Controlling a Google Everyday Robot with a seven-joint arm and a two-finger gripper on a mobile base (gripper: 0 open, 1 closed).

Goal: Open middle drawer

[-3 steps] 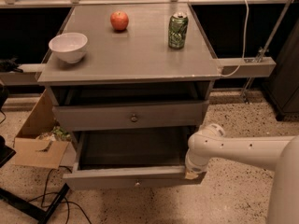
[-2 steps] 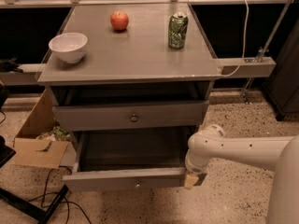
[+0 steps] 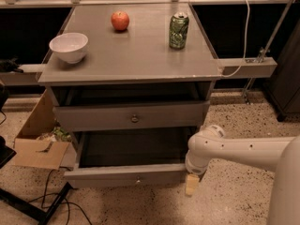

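The middle drawer (image 3: 126, 175) is pulled well out of the grey cabinet (image 3: 140, 74). Its dark, deep interior (image 3: 133, 146) shows, and its front with a small round knob (image 3: 137, 178) faces me. Above it is another drawer front (image 3: 93, 117) with a round metal knob (image 3: 135, 118), with a dark gap over it. My gripper (image 3: 192, 184) hangs from the white arm (image 3: 234, 149) at the right end of the open drawer's front, just beside its corner and low near the floor. It is off the knob.
On the cabinet top stand a white bowl (image 3: 69, 46), a red apple (image 3: 120, 20) and a green can (image 3: 178, 30). A cardboard box (image 3: 37, 146) lies on the floor to the left, with black cables (image 3: 47, 205) in front of it. A grey rail (image 3: 246, 67) sticks out on the right.
My gripper has opened wider beside the right end of the open drawer's front. The drawer stays pulled out as before.
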